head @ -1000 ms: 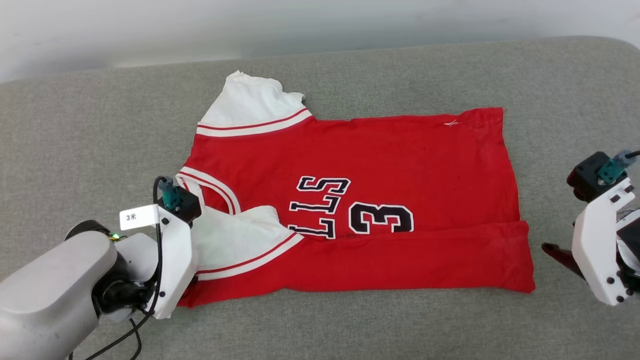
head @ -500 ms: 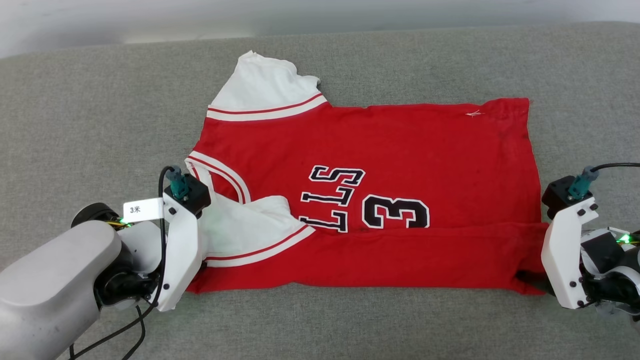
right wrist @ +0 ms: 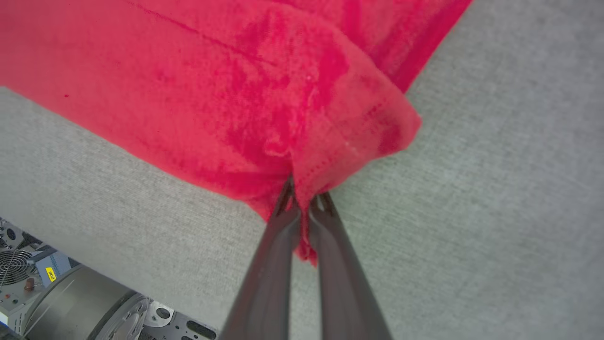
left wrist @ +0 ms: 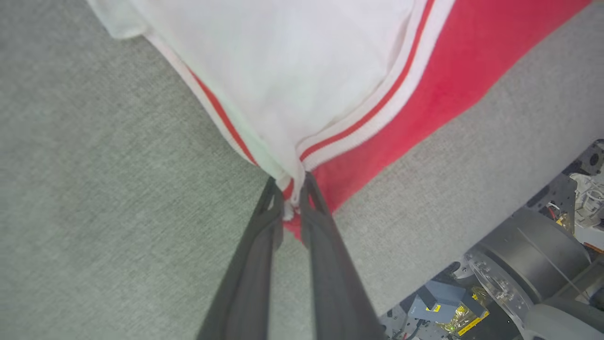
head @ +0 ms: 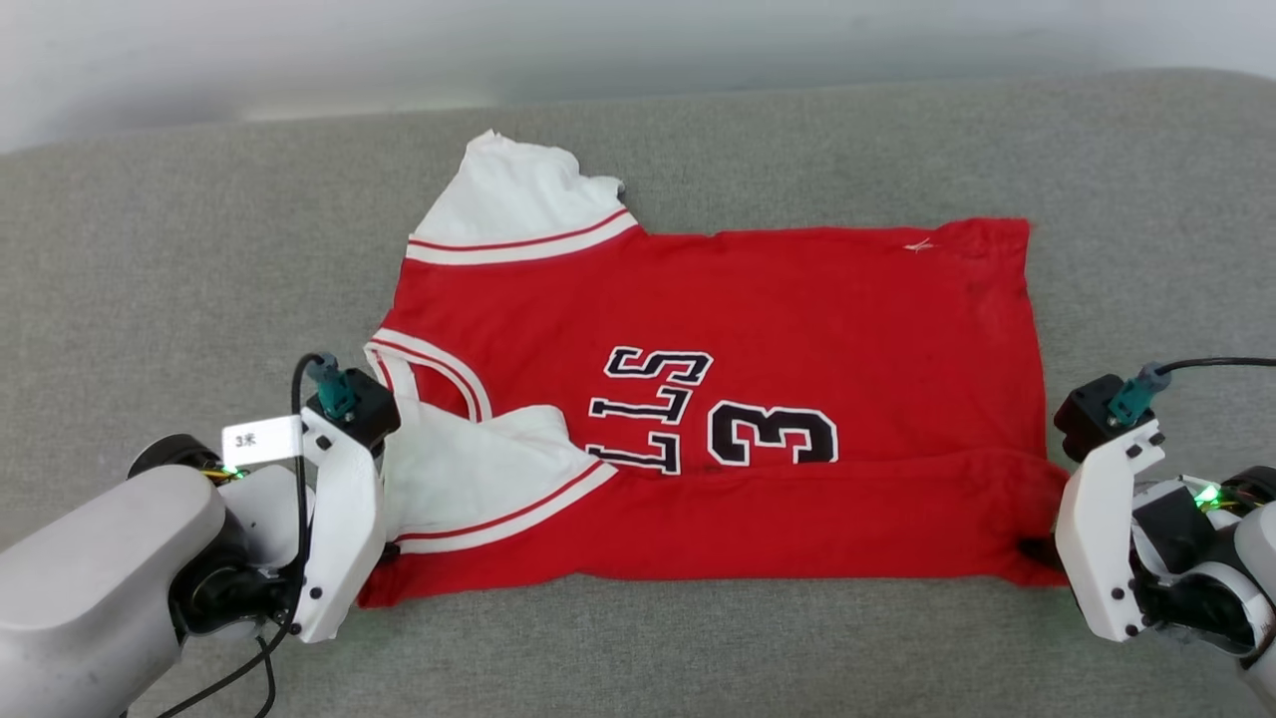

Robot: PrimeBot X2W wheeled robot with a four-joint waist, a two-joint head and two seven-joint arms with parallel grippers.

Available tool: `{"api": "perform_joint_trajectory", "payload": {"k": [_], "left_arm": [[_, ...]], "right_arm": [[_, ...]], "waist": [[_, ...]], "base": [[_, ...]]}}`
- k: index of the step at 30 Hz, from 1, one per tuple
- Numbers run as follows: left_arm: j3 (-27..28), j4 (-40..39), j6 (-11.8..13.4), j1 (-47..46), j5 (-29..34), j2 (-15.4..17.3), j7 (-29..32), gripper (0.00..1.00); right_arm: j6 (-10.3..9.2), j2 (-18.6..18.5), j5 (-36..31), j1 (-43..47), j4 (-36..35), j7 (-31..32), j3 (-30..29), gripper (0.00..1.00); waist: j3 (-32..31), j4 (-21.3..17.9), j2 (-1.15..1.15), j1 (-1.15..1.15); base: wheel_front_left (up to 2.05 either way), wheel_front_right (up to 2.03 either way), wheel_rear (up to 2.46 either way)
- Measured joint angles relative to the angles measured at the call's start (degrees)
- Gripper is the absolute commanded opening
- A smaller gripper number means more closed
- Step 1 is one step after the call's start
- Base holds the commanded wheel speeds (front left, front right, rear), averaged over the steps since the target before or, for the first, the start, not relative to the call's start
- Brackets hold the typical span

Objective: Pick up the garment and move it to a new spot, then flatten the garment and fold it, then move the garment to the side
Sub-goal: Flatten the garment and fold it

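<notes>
Pinching shirt [head: 758,329], lying flat on cushion [head: 199,249], at 8 o'clock sleeve corner with left gripper [left wrist: 291,189]; pinching 4 o'clock hem corner with right gripper [right wrist: 304,194]; risking slippage from shallow bites or uneven lifting.

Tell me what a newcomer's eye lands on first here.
A red jersey with white sleeves and a black 3 lies spread on the grey cushion, near edge folded over. The left gripper pinches its corner at the sleeve end, and the right gripper pinches the red hem corner opposite.

Lettering on garment [head: 797,299] part-hidden under its sleeve [head: 478,479]; tag [head: 261,439] txt too small.
</notes>
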Motion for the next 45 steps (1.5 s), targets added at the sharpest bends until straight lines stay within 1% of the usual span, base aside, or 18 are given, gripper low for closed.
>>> {"api": "perform_joint_trajectory", "payload": {"k": [7, 12, 16, 21, 27, 28, 29, 30, 32, 35, 37, 39, 41, 45], "left_arm": [[-0.5, -2.7, 0.0, 1.9, -2.3, 2.1, 0.0, 0.00], [-1.1, -4.5, 0.1, 4.4, -3.4, 3.3, -0.1, 0.00], [-1.3, -6.1, 0.9, 6.1, -3.9, 4.1, -1.0, 0.00], [-2.1, -7.1, 2.0, 8.6, -4.4, 4.6, -1.7, 0.00], [-2.2, -6.1, 2.9, 10.6, -4.5, 4.7, -3.8, 0.00], [-2.1, -5.7, 3.0, 10.6, -4.5, 4.6, -4.3, 0.47], [-1.8, -5.4, 3.2, 10.6, -4.3, 4.5, -5.1, 1.00], [-1.7, -5.1, 3.4, 10.6, -4.2, 4.3, -5.6, 1.00], [-1.7, -4.7, 3.4, 10.6, -3.5, 4.3, -6.2, 1.00], [-0.9, -5.4, 3.5, 10.1, -1.4, 5.3, -7.7, 1.00], [0.2, -6.6, 3.9, 8.9, -0.9, 6.4, -9.2, 1.00], [1.5, -7.5, 4.7, 7.2, 1.4, 7.5, -11.2, 1.00], [2.8, -7.7, 5.6, 5.6, 3.4, 8.3, -13.3, 1.00], [5.2, -7.1, 6.9, 2.2, 5.8, 8.0, -16.3, 1.00]], "right_arm": [[0.07, -4.9, 2.7, 0.8, -4.4, -1.8, 1.9, 0.00], [0.08, -8.6, 4.2, 3.6, -7.0, -1.8, 1.8, 0.00], [0.08, -10.2, 5.1, 6.1, -8.5, -1.3, 1.0, 0.00], [0.08, -10.3, 4.7, 9.3, -9.2, -0.8, 1.0, 0.00], [0.08, -7.4, 2.7, 10.2, -5.3, -1.8, 0.8, 0.00], [0.08, -6.9, 2.5, 10.3, -4.8, -2.1, 0.7, 0.04], [0.08, -6.4, 2.4, 10.4, -4.3, -2.6, 0.5, 0.73], [0.08, -5.9, 2.4, 10.4, -4.0, -3.2, 0.4, 1.00], [0.08, -5.4, 1.8, 10.4, -4.0, -5.1, -0.1, 1.00], [0.07, -5.3, 0.5, 10.2, -5.4, -9.3, -1.3, 1.00], [0.08, -5.4, -0.6, 9.9, -6.7, -13.5, -3.0, 1.00], [0.09, -4.9, -1.3, 9.9, -7.9, -18.2, -5.4, 1.00], [0.07, -4.5, -3.5, 9.8, -9.0, -22.1, -7.5, 1.00], [0.09, -1.1, -7.9, 9.8, -11.7, -29.1, -13.0, 1.00]], "waist": [[-3.7, -0.2, 0.00, 0.00], [-5.5, -0.1, 0.00, 0.00], [-6.1, 0.0, 0.00, 0.00], [-5.8, 0.0, 0.00, 0.00], [-4.9, -0.4, 0.00, 0.00], [-4.8, -0.4, 0.00, 0.00], [-4.7, -0.3, 0.00, 0.00], [-4.7, -0.3, 0.00, 0.00], [-4.8, -0.2, 0.00, 0.00], [-5.3, 0.0, 0.00, 0.00], [-5.7, 0.2, 0.00, 0.00], [-6.2, 0.4, 0.00, 0.00], [-6.4, 0.5, 0.00, 0.00], [-6.4, 0.1, 0.00, -0.01]], "base": [[0.00, 0.00, 0.00], [0.00, 0.00, 0.00], [0.00, 0.00, 0.00], [0.00, 0.00, 0.00], [0.00, 0.00, 0.00], [0.00, 0.00, 0.00], [0.00, 0.00, 0.00], [0.00, 0.00, 0.00], [0.00, 0.00, 0.00], [0.00, 0.00, 0.00], [0.00, 0.00, 0.00], [0.00, 0.00, 0.00], [0.00, 0.00, 0.00], [0.00, 0.00, 0.00]]}}
